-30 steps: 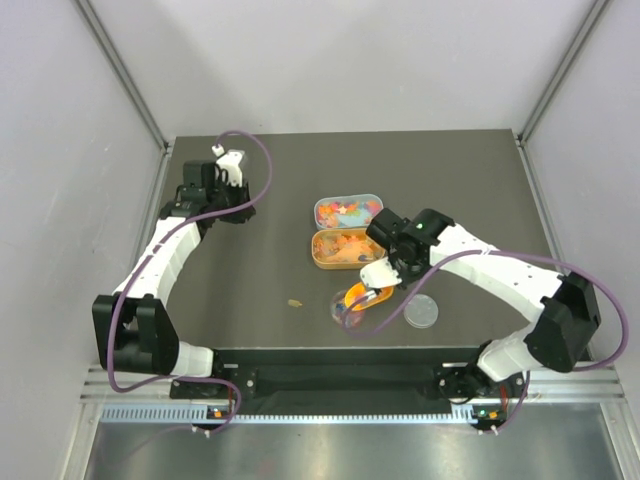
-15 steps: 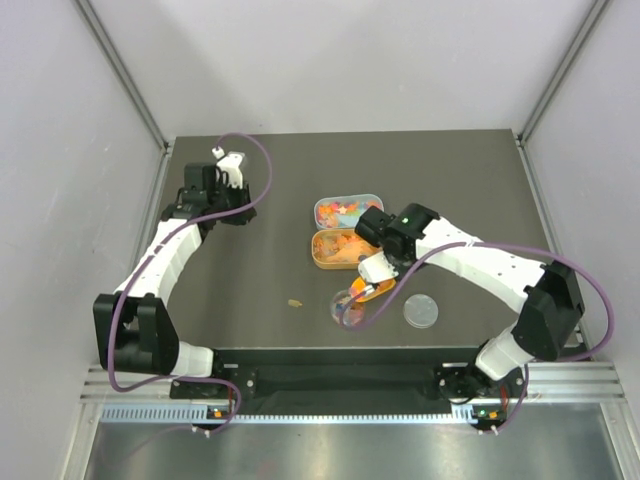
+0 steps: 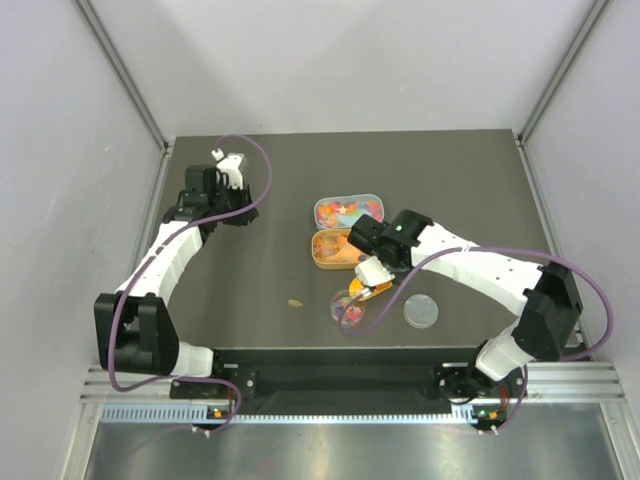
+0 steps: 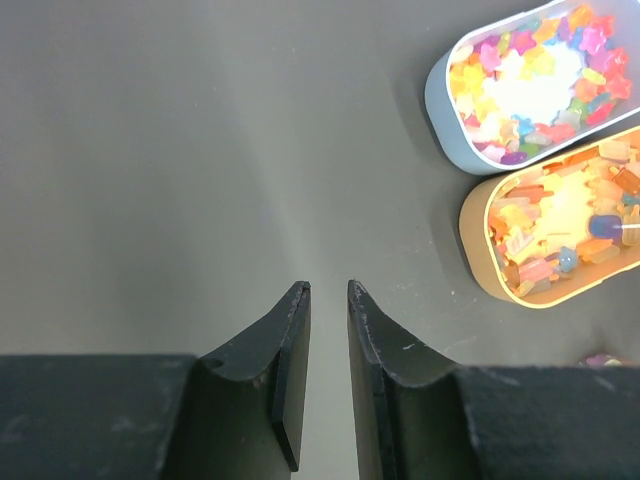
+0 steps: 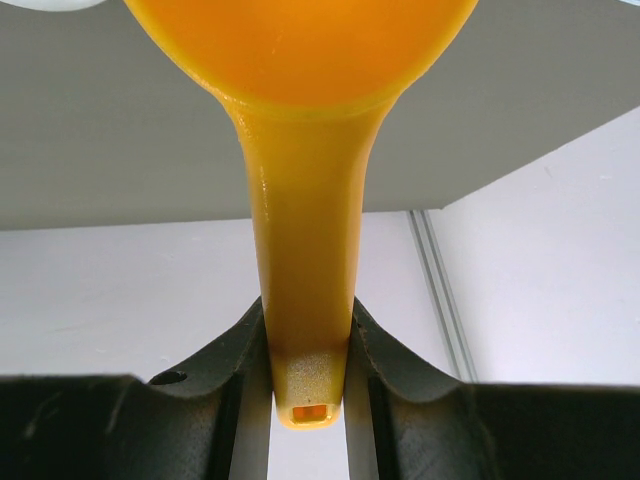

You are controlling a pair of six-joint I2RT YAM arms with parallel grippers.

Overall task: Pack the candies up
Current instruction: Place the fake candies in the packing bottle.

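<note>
The candies fill a grey-blue tin (image 3: 347, 210) and an orange tin (image 3: 335, 248) at mid-table. Both also show in the left wrist view, the grey-blue tin (image 4: 440, 110) and the orange tin (image 4: 480, 250). More candies lie in a small clear round pot (image 3: 347, 307). My right gripper (image 3: 370, 272) is shut on the handle of an orange scoop (image 3: 375, 290), held between the orange tin and the pot. In the right wrist view my right gripper (image 5: 307, 305) clamps the scoop handle (image 5: 305, 230). My left gripper (image 4: 328, 288) is empty, its jaws almost together, and sits over bare table at the far left (image 3: 236, 212).
A clear round lid (image 3: 421, 311) lies right of the pot. One stray candy (image 3: 295, 302) lies on the table left of the pot. The table's front edge is just below the pot and lid. Enclosure walls stand on three sides.
My right wrist has swung left toward the tins with the scoop still held; the scoop now sits at the pot's upper right edge. The left arm has not moved.
</note>
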